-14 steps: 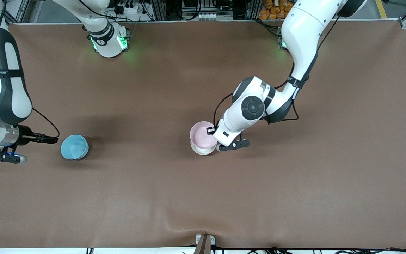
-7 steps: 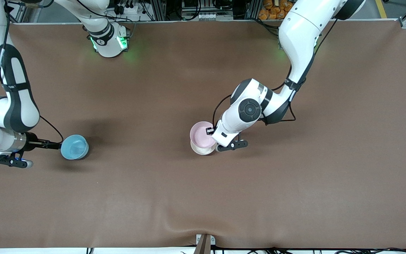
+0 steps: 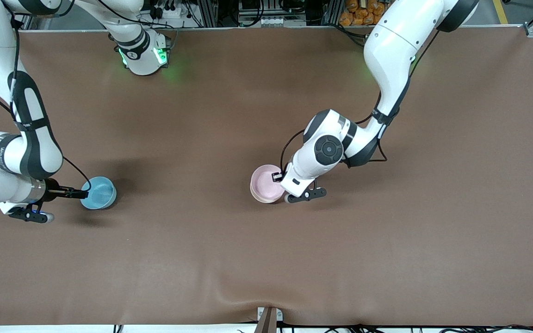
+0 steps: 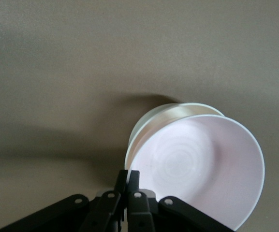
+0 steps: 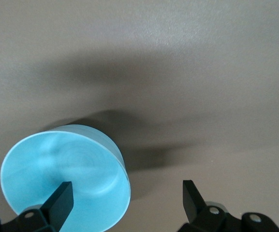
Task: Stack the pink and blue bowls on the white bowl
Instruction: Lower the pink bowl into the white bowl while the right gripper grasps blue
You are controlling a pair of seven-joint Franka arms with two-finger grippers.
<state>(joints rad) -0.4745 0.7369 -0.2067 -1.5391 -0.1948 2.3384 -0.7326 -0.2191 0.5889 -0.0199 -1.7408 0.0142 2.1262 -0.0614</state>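
1. Clenched on the rim of the pink bowl (image 3: 266, 183), my left claw (image 3: 277, 177) pinches that rim at the bowl's 3 o'clock in the front view, toward the left arm's end of the table (image 3: 266, 259).
2. Released and spread wide, my right claw (image 3: 83, 194) straddles the rim of the blue bowl (image 3: 100, 192) at its 9 o'clock in the front view, one finger (image 5: 61, 200) inside the bowl and the other finger (image 5: 193, 195) outside it over bare table.
3. No brand or readable writing shows on any bowl; a mark on my right arm's base is too small to read.
4. My left arm reaches down from its base at 1 o'clock of the table, elbow bent, wrist low beside the pink bowl. My right arm drops along the 9 o'clock edge, forearm lying level, pointing at the blue bowl.
5. The pink bowl sits in the white bowl (image 4: 164, 115) near the table's middle; the blue bowl stands on the table, well apart, toward the right arm's end.
6. Only the left wrist view shows the white bowl's rim clearly, peeking out under the pink one, which sits tilted in it. The front view shows just a thin pale edge.
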